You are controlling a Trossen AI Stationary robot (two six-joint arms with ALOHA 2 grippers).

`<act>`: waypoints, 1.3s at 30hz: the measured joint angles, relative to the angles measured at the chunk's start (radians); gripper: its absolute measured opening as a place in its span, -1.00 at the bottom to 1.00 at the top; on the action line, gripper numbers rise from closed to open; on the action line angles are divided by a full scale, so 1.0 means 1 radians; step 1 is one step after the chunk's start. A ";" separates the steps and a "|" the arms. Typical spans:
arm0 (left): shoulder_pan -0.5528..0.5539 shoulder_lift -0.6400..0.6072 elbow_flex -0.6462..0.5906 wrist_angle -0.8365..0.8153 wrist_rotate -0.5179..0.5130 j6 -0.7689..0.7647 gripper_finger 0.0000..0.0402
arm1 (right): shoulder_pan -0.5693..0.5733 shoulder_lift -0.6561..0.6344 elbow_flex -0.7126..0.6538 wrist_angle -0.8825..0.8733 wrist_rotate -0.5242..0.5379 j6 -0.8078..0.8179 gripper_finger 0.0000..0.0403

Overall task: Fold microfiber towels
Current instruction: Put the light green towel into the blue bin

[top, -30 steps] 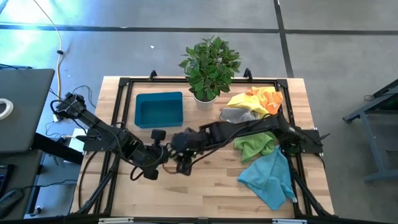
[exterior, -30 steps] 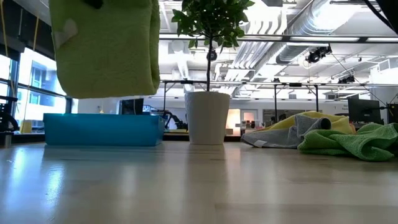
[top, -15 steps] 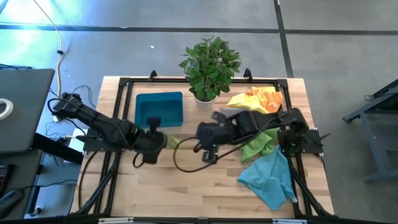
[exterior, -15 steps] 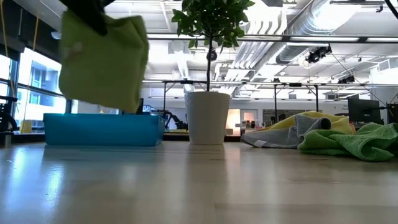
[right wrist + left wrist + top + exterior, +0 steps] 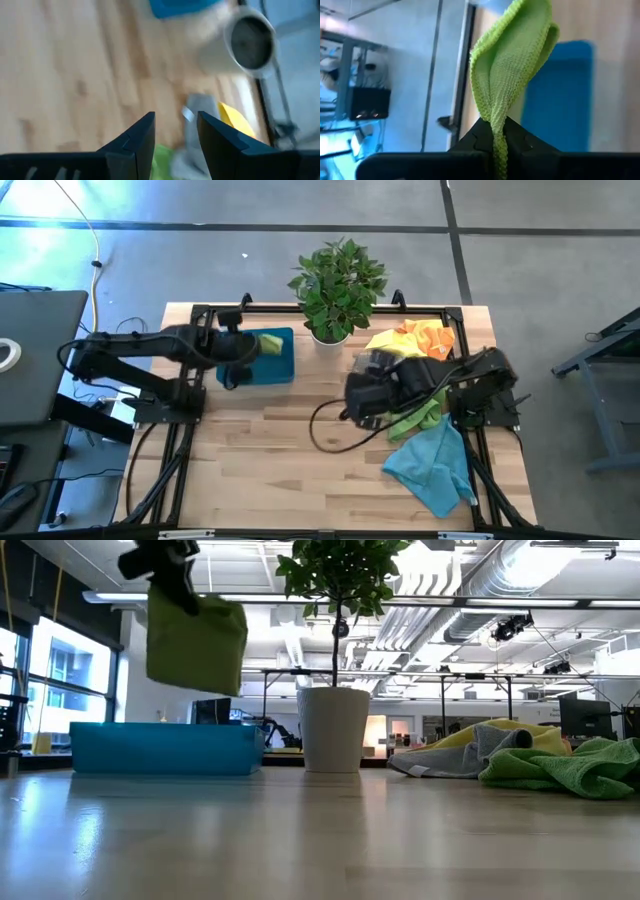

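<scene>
Above blue tray [image 5: 250,368], left wrist view shows fingers [image 5: 485,142] pinching lime towel [image 5: 512,75].

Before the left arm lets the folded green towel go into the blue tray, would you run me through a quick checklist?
1. Left gripper shut on the lime green towel: ok.
2. Towel above the blue tray in the high view: ok.
3. Towel hangs clear of the tray rim in the low view: ok.
4. Right gripper open, empty, away from the tray: ok.
5. Potted plant stands apart from the left arm: ok.
6. Tray interior free: ok.
</scene>
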 joint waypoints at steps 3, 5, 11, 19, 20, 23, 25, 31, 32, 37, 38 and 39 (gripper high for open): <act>0.110 -0.001 0.002 0.059 0.020 0.090 -0.97 | -0.021 -0.082 -0.154 0.026 0.018 0.077 -0.32; 0.186 0.001 0.002 0.115 0.044 0.180 -0.97 | -0.031 -0.136 -0.257 0.065 0.019 0.135 -0.32; 0.365 0.025 0.001 0.251 0.275 0.349 -0.97 | -0.035 -0.279 -0.537 0.249 0.009 0.256 -0.32; 0.527 0.100 0.002 0.325 0.393 0.445 -0.97 | -0.028 -0.363 -0.735 0.448 -0.029 0.338 -0.32; 0.544 0.112 0.002 0.325 0.406 0.453 -0.97 | -0.029 -0.364 -0.742 0.458 -0.033 0.346 -0.32; 0.587 0.149 0.002 0.332 0.439 0.465 -0.96 | -0.029 -0.361 -0.754 0.463 -0.033 0.354 -0.32; 0.614 0.175 0.002 0.343 0.449 0.466 -0.96 | -0.029 -0.361 -0.757 0.479 -0.032 0.355 -0.32; 0.658 0.233 0.002 0.368 0.475 0.486 -0.96 | -0.029 -0.361 -0.757 0.495 -0.021 0.354 -0.32; 0.661 0.241 0.002 0.363 0.482 0.486 -0.96 | -0.029 -0.361 -0.757 0.497 -0.021 0.355 -0.32; 0.658 0.264 0.002 0.317 0.527 0.486 -0.97 | -0.029 -0.361 -0.757 0.498 -0.020 0.364 -0.32; 0.654 0.264 0.002 0.312 0.543 0.482 -0.97 | -0.029 -0.361 -0.757 0.498 -0.019 0.364 -0.32; 0.652 0.264 0.002 0.305 0.561 0.478 -0.98 | -0.029 -0.361 -0.757 0.498 -0.019 0.364 -0.32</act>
